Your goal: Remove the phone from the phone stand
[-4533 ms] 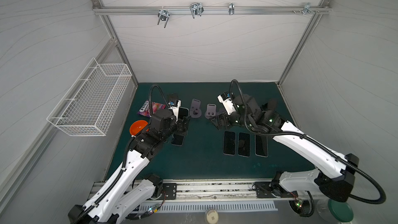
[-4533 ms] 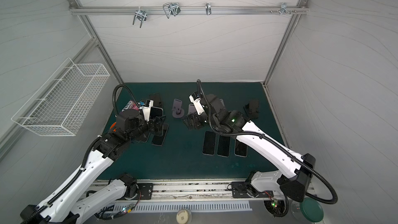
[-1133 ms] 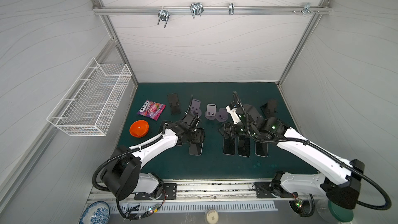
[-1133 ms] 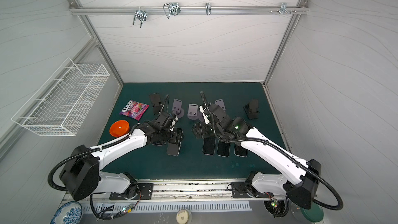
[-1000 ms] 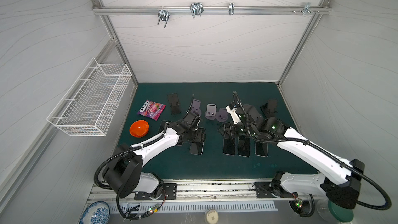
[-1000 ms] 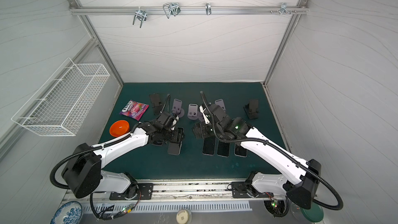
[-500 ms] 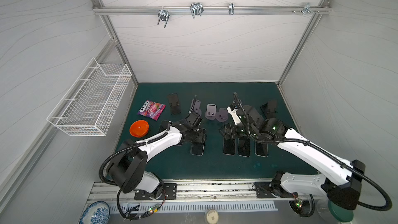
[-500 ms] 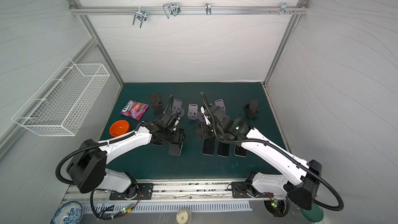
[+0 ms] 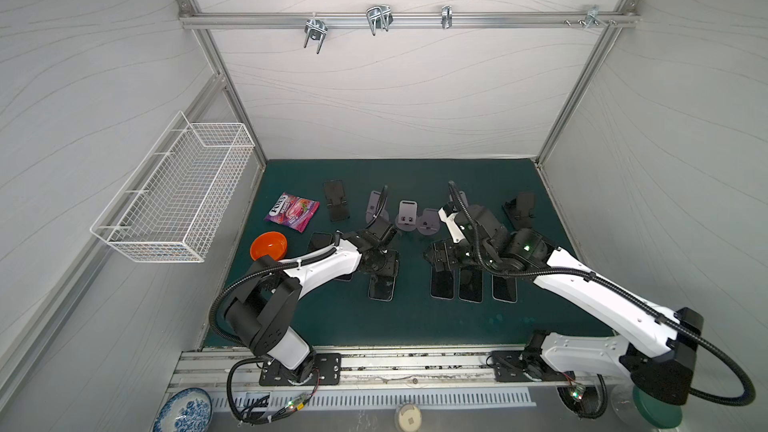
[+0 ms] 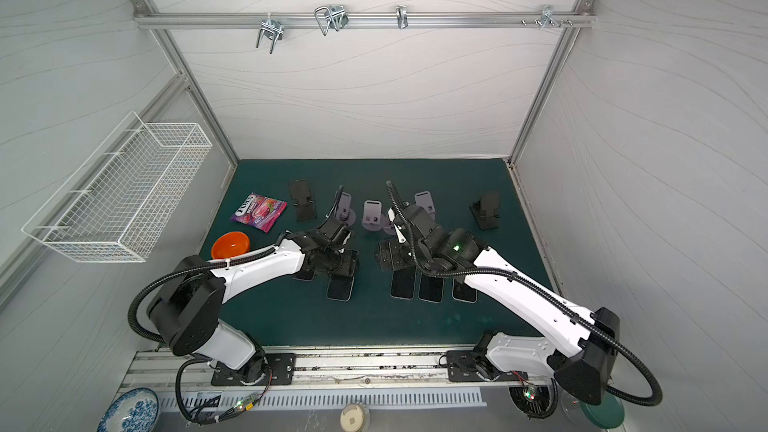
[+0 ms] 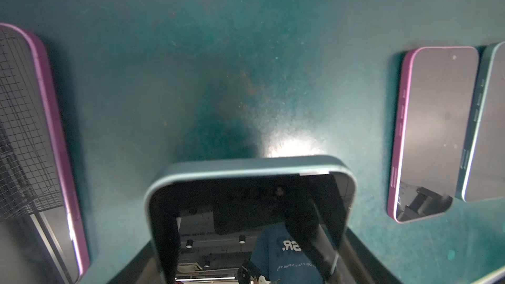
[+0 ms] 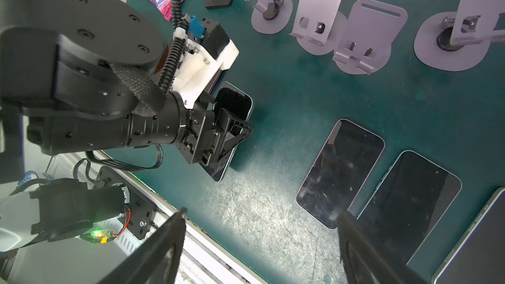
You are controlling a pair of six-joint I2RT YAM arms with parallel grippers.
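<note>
Over the mat | left end effector wide, clamping teal phone | right end effector wide, empty

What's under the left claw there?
A teal-edged phone, gripped by the left claw over the green mat. Its middle is covered by the claw.

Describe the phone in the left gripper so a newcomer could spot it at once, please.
On the green mat, three phones lie in a row right of centre. The phone sits left of them, in the left gripper; its case is teal, its nearest neighbours' purple.
</note>
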